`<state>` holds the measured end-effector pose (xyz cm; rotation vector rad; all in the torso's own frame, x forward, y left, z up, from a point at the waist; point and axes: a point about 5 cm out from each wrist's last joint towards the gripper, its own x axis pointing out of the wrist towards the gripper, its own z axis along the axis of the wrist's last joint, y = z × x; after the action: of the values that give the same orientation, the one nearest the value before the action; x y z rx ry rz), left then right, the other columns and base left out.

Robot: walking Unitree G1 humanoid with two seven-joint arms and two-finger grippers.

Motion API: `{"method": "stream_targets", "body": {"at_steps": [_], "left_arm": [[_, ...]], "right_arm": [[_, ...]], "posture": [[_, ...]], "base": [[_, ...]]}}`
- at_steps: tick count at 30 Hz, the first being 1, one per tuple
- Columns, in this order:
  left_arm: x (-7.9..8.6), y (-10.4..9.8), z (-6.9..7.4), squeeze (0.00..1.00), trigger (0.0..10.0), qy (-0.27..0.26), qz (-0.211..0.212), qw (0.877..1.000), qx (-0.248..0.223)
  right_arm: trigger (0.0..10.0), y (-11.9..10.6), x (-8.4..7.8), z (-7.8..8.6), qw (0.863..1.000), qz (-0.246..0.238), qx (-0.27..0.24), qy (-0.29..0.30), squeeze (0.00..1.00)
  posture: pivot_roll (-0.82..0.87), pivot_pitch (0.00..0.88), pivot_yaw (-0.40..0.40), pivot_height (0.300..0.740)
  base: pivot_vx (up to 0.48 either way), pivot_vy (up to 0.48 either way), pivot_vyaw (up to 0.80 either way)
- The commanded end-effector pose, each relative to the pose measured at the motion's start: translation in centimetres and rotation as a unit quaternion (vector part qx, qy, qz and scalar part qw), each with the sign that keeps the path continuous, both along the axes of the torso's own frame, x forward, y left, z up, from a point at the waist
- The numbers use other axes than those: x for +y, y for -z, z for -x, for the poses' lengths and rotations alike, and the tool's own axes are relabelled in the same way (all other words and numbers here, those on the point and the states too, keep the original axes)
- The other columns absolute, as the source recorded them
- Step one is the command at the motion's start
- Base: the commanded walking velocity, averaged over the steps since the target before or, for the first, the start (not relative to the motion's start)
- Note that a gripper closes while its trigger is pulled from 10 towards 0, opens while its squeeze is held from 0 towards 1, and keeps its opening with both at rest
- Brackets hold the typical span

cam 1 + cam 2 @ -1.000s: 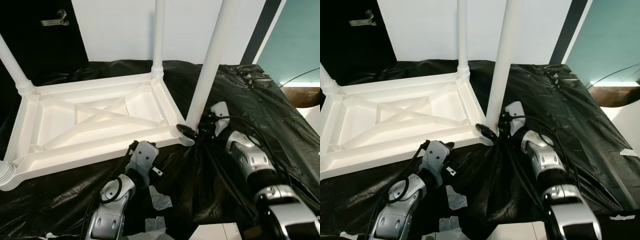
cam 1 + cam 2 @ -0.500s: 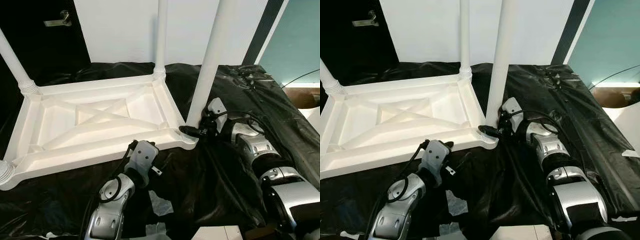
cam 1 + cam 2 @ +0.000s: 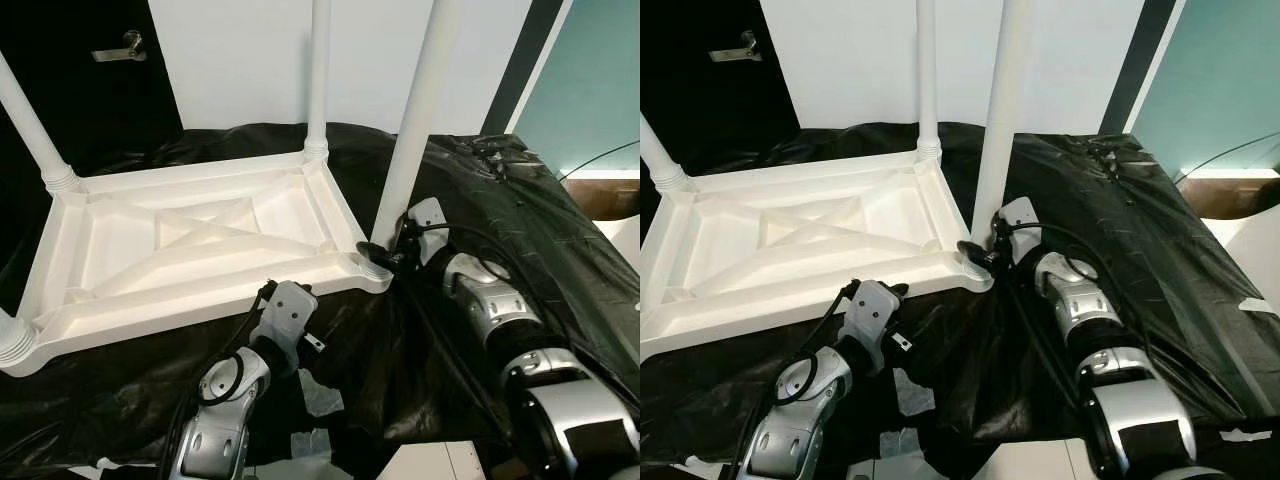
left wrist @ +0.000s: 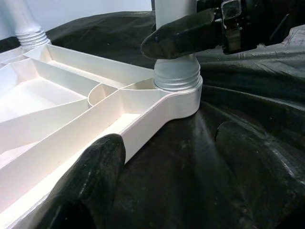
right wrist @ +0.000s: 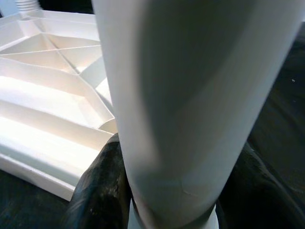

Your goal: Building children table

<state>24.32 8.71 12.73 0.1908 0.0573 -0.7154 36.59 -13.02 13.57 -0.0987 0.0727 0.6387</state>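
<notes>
Right wrist view puts my right gripper [image 5: 167, 191] around the base of the near-right table leg [image 5: 190, 95], one black finger on each side of the white tube, clamped on it just above the threaded collar; in the left eye view that leg [image 3: 415, 110] stands upright in the near right corner socket of the upside-down white tabletop [image 3: 190, 250]; the tabletop lies on black plastic sheeting [image 3: 520, 210]; I see three other legs upright at the remaining corners; my left gripper [image 4: 167, 157] sits low at the tabletop's near edge, fingers spread wide and holding nothing, one finger [image 4: 95, 176] against the white rim; scraps of pale tape [image 3: 322, 397] lie on the sheeting beside the left arm.
</notes>
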Motion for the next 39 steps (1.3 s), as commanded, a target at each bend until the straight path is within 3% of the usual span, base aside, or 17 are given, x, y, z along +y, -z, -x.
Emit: {"method": "stream_targets", "body": {"at_steps": [1, 2, 3, 9, 13, 20, 21, 26, 27, 39], "left_arm": [[0.2, -0.1, -0.2, 0.00, 10.0, -0.047, -0.002, 0.999, -0.009], [0.2, -0.1, -0.1, 0.00, 10.0, -0.046, -0.002, 0.999, -0.007], [0.2, 0.0, -0.1, 0.00, 10.0, -0.046, -0.002, 0.999, -0.006], [0.2, -0.1, -0.1, 0.00, 10.0, -0.046, 0.000, 0.999, -0.005], [0.0, 0.0, 0.1, 0.00, 10.0, -0.046, 0.003, 0.999, -0.003], [-0.1, 0.1, 0.1, 0.00, 10.0, -0.047, 0.004, 0.999, -0.001], [-0.1, 0.1, 0.1, 0.00, 10.0, -0.049, 0.005, 0.999, -0.002], [-0.1, 0.0, -0.1, 0.00, 10.0, -0.051, 0.006, 0.999, -0.002], [-0.1, 0.0, -0.1, 0.00, 10.0, -0.051, 0.006, 0.999, -0.003], [0.1, 0.0, 0.0, 0.00, 10.0, -0.048, 0.003, 0.999, -0.004]], "right_arm": [[0.0, 1.7, -0.8, 0.4, 0.999, 0.019, 0.033, 0.035, 0.00], [0.0, 2.0, -0.3, 0.7, 0.995, 0.014, 0.028, 0.092, 0.00], [0.0, 2.1, -0.2, 0.8, 0.994, 0.013, 0.026, 0.110, 0.00], [0.0, 2.4, 0.4, 1.4, 0.987, -0.003, 0.032, 0.158, 0.00], [0.0, 3.1, 1.8, 2.8, 0.965, -0.025, 0.044, 0.256, 0.00], [0.0, 3.0, 2.5, 3.0, 0.965, -0.045, 0.048, 0.253, 0.00], [10.0, 2.7, 2.6, 2.8, 0.969, -0.061, 0.041, 0.237, 0.00], [10.0, 1.4, 2.1, 2.4, 0.978, -0.075, 0.006, 0.195, 0.00], [10.0, 1.2, 1.8, 2.3, 0.980, -0.079, 0.002, 0.184, 1.00], [10.0, -0.2, -0.4, 1.5, 0.994, -0.058, -0.019, 0.093, 1.00]], "posture": [[0.15, 0.015, -0.047, 0.740], [0.15, 0.020, -0.048, 0.740], [0.15, 0.020, -0.048, 0.740], [0.15, 0.028, -0.051, 0.740], [0.15, 0.034, -0.058, 0.740], [0.15, 0.035, -0.064, 0.740], [0.15, 0.036, -0.068, 0.740], [0.15, 0.033, -0.066, 0.740], [0.15, 0.031, -0.064, 0.740], [0.15, 0.025, -0.060, 0.740]], "base": [[0.000, 0.000, 0.00], [0.000, 0.000, 0.00], [0.000, 0.000, 0.00], [0.000, 0.000, 0.00], [0.000, 0.000, 0.00], [0.000, 0.000, 0.00], [0.000, 0.000, 0.00], [0.000, 0.000, 0.00], [0.000, 0.000, 0.00], [0.000, 0.000, 0.00]]}}
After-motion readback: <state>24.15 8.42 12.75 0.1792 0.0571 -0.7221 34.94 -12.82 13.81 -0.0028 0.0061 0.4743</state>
